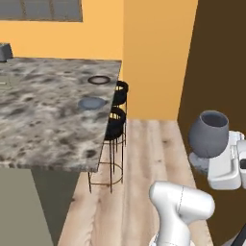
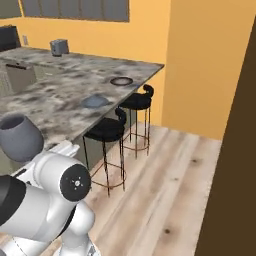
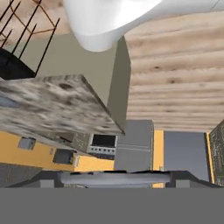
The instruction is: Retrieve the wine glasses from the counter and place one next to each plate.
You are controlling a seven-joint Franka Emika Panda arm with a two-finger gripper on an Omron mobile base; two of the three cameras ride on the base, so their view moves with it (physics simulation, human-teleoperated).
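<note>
Right beside us, the dark goblet [image 1: 208, 133] sits clamped in our tool [image 1: 226, 163]; we should keep it upright and approach the blue-grey plate [image 1: 91, 103] slowly.

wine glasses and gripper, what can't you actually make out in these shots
- dark goblet: stem hidden behind the white hand in the left base view; in the right base view its lower half sits behind the arm.
- gripper: both fingers show in the hand view, but any contact with the goblet is unclear.
- blue-grey plate and dark-rimmed plate: too small for surface detail.
</note>
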